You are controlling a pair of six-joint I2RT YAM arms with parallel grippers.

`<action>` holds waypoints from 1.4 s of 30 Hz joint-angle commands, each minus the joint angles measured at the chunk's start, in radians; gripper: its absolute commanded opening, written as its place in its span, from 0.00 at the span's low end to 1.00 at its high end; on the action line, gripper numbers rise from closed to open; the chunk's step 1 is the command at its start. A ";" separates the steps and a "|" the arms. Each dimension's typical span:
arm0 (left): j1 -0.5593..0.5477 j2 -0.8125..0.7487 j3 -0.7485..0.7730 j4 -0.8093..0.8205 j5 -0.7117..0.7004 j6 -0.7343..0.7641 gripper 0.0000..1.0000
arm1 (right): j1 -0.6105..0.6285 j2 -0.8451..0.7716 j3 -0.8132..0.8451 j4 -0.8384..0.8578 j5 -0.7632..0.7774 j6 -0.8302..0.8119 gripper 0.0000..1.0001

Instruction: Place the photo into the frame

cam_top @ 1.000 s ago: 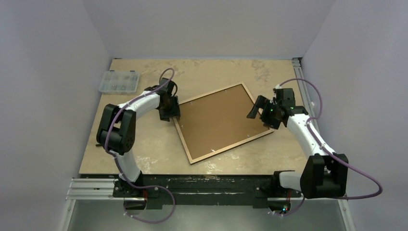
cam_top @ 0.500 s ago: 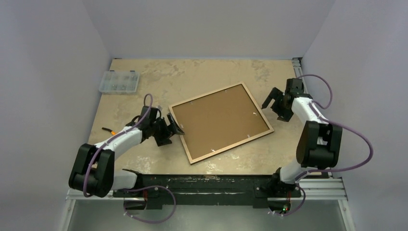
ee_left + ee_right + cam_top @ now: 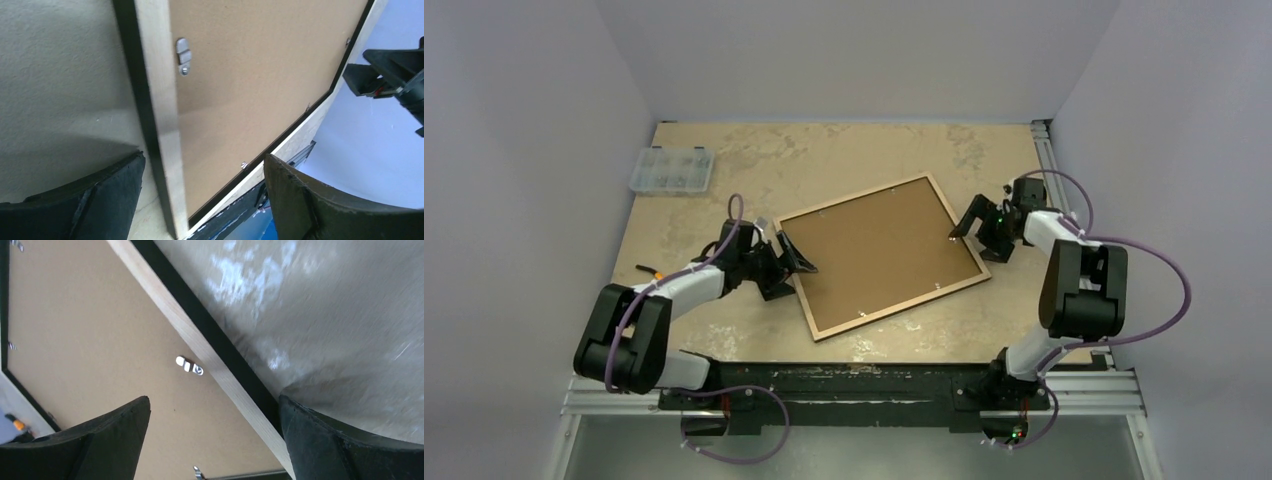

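Observation:
The frame (image 3: 902,304) lies face down in mid-table, tan wood back up, with a plain brown backing board (image 3: 879,255) filling it. The photo is hidden. My left gripper (image 3: 796,255) is open at the frame's left edge. In the left wrist view the gripper (image 3: 202,190) straddles the rail (image 3: 156,100), near a metal turn clip (image 3: 183,55). My right gripper (image 3: 972,232) is open at the right edge. In the right wrist view it (image 3: 215,435) straddles the rail (image 3: 200,347), by another clip (image 3: 189,365). Neither gripper holds anything.
A clear plastic parts box (image 3: 671,169) sits at the table's back left. A small orange-tipped tool (image 3: 652,272) lies near the left edge, behind my left arm. Grey walls close in on three sides of the beige table (image 3: 844,160).
My left gripper left the frame's upper left corner, opened, and now sits lower on the left edge. My right gripper pulled back, then came to the right edge. The frame shifted slightly.

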 commanded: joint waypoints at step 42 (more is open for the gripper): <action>-0.110 -0.110 0.138 -0.602 -0.501 0.097 0.87 | 0.404 -0.238 -0.135 -0.210 0.276 -0.082 0.92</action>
